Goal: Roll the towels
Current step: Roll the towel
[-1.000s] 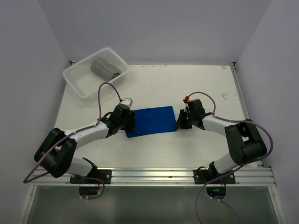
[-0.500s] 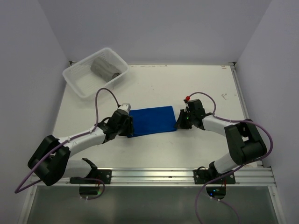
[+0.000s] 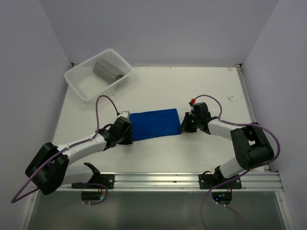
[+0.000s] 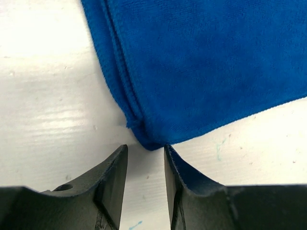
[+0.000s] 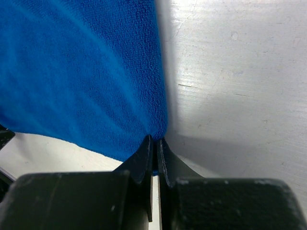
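— Basket (image 3: 79, 82) at far left?
— Holds the grey towel (image 3: 106, 68).
— Left jaws?
— Apart, nothing gripped, tips just short of the near left corner of the blue towel (image 3: 156, 123), which lies flat mid-desk (image 3: 216, 86).
— Right jaws?
— Pinched shut on its right corner.

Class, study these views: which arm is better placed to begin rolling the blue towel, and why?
Probably the right: the right gripper is shut on a corner of the blue towel, while the left gripper stands open, its tips only just at another corner.
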